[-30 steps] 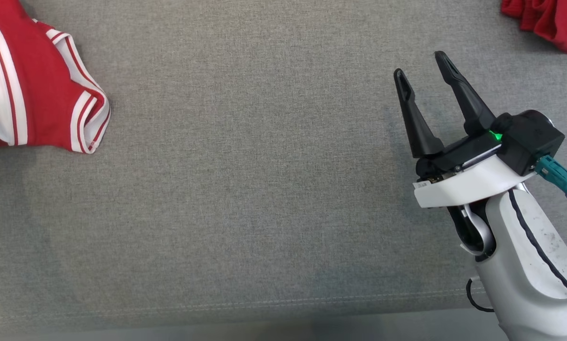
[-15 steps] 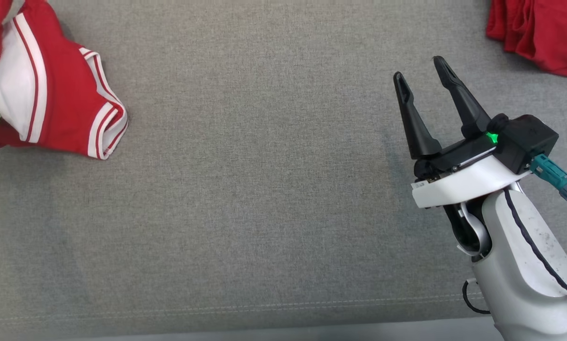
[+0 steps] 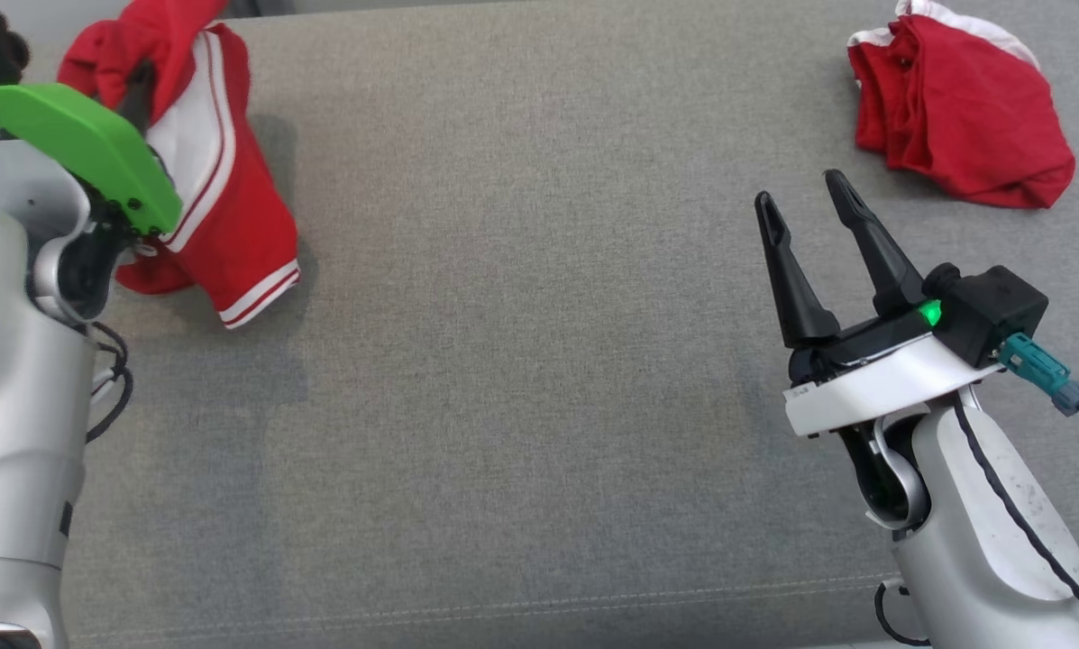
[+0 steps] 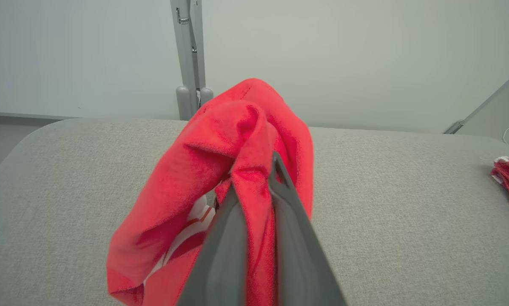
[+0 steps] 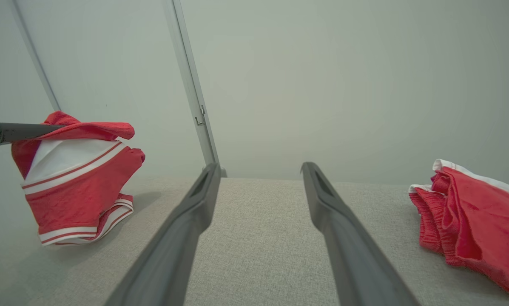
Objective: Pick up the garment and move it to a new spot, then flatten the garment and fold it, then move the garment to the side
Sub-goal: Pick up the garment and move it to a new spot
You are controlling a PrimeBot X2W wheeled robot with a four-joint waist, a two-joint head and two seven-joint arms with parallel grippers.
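Observation:
The garment is red with white panels and stripes. It hangs bunched from my left gripper, which is shut on its upper fold at the far left of the grey cushion. In the left wrist view the red cloth is pinched between the two dark fingers. From the right wrist view the garment droops, its striped hem resting on the cushion. My right gripper stands open and empty over the cushion's right part, well apart from the garment.
A second crumpled red cloth lies at the far right of the cushion, also in the right wrist view. A grey metal post stands behind the cushion's back edge. A pale wall is beyond.
The head camera has shifted, bringing my left arm into view. The left gripper has shut on the garment and raised its top off the cushion. The right gripper stays open.

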